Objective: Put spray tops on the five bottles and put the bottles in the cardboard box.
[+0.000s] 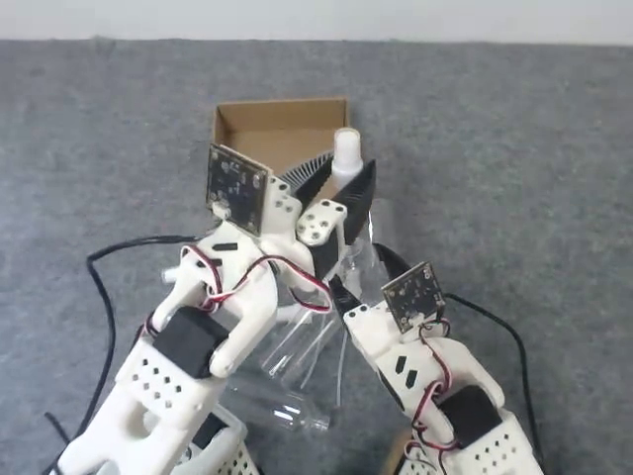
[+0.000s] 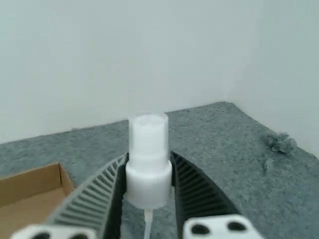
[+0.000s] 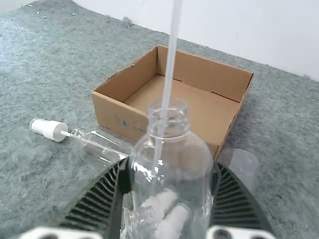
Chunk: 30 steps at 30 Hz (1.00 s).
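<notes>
My left gripper [image 1: 342,166] [image 2: 148,167] is shut on a white spray top [image 1: 347,146] [image 2: 147,164], held upright above the near edge of the cardboard box [image 1: 259,127] [image 3: 198,75]. Its thin dip tube [image 3: 167,82] hangs down into the open neck of a clear bottle [image 3: 169,162] [image 1: 362,259]. My right gripper [image 3: 169,172] is shut on that bottle's body and holds it upright just in front of the box. The box is open with nothing in it.
A clear bottle with a white spray top [image 3: 48,129] lies beside the box. Another open clear bottle [image 3: 239,162] lies on its other side. More clear bottles [image 1: 292,346] lie between the arms. A black cable [image 1: 99,297] loops at the left.
</notes>
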Each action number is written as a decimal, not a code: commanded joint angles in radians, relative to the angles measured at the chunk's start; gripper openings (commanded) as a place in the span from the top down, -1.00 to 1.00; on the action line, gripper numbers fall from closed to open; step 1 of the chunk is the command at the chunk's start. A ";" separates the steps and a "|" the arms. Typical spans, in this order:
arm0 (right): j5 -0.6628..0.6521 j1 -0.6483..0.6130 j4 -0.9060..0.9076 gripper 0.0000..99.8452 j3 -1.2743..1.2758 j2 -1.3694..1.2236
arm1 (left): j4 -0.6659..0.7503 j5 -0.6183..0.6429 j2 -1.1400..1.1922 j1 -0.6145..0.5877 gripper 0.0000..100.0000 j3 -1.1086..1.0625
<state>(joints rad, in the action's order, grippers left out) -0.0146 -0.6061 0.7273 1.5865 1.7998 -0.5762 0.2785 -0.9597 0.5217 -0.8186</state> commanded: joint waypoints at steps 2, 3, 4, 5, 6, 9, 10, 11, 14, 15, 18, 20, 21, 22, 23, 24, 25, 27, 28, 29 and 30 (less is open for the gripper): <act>-0.006 0.090 -0.061 0.73 -0.020 0.016 | -0.040 -0.006 -0.034 0.012 0.98 0.018; -0.006 0.099 -0.067 0.73 -0.018 0.016 | -0.040 -0.006 -0.034 0.012 0.98 0.016; -0.006 0.104 -0.068 0.73 -0.018 0.016 | -0.040 -0.006 -0.034 0.012 0.98 0.015; -0.006 0.104 -0.070 0.73 -0.018 0.016 | -0.040 -0.006 -0.034 0.012 0.98 0.015; -0.006 0.104 -0.070 0.73 -0.018 0.016 | -0.041 -0.006 -0.034 0.012 0.98 0.015; -0.006 0.105 -0.070 0.73 -0.018 0.016 | -0.060 -0.005 -0.032 0.012 0.98 0.013; -0.006 0.105 -0.068 0.73 -0.018 0.016 | -0.063 -0.005 -0.029 0.014 0.98 0.013; -0.006 0.105 -0.068 0.73 -0.018 0.016 | -0.063 -0.005 -0.028 0.023 0.98 0.012; -0.006 0.105 -0.067 0.73 -0.018 0.016 | -0.057 -0.005 -0.032 0.048 0.98 -0.016; -0.008 0.102 -0.064 0.73 -0.018 0.016 | -0.055 -0.005 -0.032 0.061 0.98 -0.024; -0.012 0.105 -0.062 0.73 -0.018 0.016 | -0.055 -0.005 -0.032 0.068 0.97 -0.030; -0.012 0.105 -0.062 0.73 -0.020 0.016 | -0.055 -0.005 -0.032 0.069 0.97 -0.030; -0.012 0.105 -0.062 0.73 -0.020 0.016 | -0.055 -0.003 -0.028 0.069 0.97 -0.030; -0.012 0.105 -0.062 0.73 -0.020 0.016 | -0.055 0.000 -0.026 0.069 0.97 -0.031; -0.012 0.105 -0.062 0.73 -0.020 0.016 | -0.055 0.015 -0.026 0.069 0.97 -0.038; -0.012 0.105 -0.062 0.73 -0.020 0.016 | -0.048 0.037 -0.026 0.069 0.97 -0.048; -0.014 0.105 -0.062 0.73 -0.021 0.016 | -0.028 0.051 -0.026 0.069 0.97 -0.061; -0.014 0.111 -0.062 0.73 -0.023 0.016 | 0.009 0.054 -0.028 0.069 0.95 -0.087; -0.014 0.120 -0.062 0.73 -0.021 0.016 | 0.021 0.055 -0.031 0.069 0.94 -0.097; -0.014 0.131 -0.062 0.73 -0.025 0.016 | 0.031 0.057 -0.032 0.069 0.93 -0.105; -0.014 0.140 -0.062 0.73 -0.026 0.016 | 0.037 0.058 -0.026 0.069 0.92 -0.111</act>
<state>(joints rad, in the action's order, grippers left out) -0.0176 -0.5048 0.6874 1.5865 1.7998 -0.5869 0.3168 -0.9597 0.5846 -0.9214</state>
